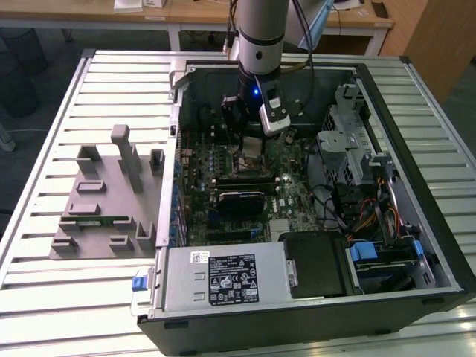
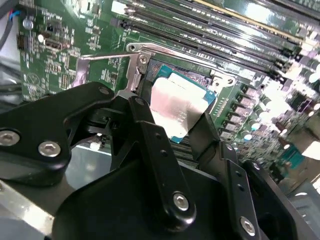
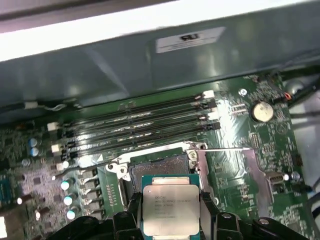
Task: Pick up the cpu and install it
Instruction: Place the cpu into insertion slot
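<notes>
Bench: pale slatted metal bench [image 1: 44, 297] is carrying the opened case.
Case: black computer tower case [image 1: 297, 327] is lying on its side, lid off.
Board: green motherboard [image 3: 227, 132] is facing up inside it.
Slots: long black memory slots [image 3: 140, 125] are running alongside the socket.
Socket: metal-framed square socket [image 3: 155, 167] is sitting open.
Claw: black two-fingered claw [image 3: 171, 215] is clamping the chip by opposite edges.
Cpu: flat square silver-topped cpu [image 3: 171, 207] is hanging over the socket's side away from the slots, leaving the slot-side strip bare.
</notes>
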### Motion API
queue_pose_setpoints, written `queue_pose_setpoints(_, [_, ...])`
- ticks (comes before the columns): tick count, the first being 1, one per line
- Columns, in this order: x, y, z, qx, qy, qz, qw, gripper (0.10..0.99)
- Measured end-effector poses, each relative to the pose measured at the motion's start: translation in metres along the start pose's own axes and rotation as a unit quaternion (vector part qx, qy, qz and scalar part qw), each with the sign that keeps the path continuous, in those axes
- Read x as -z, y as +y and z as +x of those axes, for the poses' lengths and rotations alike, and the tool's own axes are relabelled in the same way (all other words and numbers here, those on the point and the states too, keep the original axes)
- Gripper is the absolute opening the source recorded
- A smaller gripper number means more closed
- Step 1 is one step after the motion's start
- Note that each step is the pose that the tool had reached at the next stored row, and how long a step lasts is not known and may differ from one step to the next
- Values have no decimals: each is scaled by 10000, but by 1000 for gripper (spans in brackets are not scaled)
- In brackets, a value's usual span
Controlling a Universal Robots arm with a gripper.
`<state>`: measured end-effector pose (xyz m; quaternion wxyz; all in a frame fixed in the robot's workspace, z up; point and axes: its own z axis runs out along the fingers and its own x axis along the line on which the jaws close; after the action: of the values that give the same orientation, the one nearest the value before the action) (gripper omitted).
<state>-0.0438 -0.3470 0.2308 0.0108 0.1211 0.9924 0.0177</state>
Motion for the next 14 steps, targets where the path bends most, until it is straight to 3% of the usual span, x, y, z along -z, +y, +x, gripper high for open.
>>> queue_pose_setpoints(3, [-1,0,0,-256,-10,4,9997,541])
queue_pose_setpoints(7, [-2,0,0,-608,-23,11,9981,541])
queue_pose_setpoints(11, [-3,0,0,-949,-36,17,9955,541])
queue_pose_setpoints(14, [-4,0,0,-1211,-46,21,9926,541])
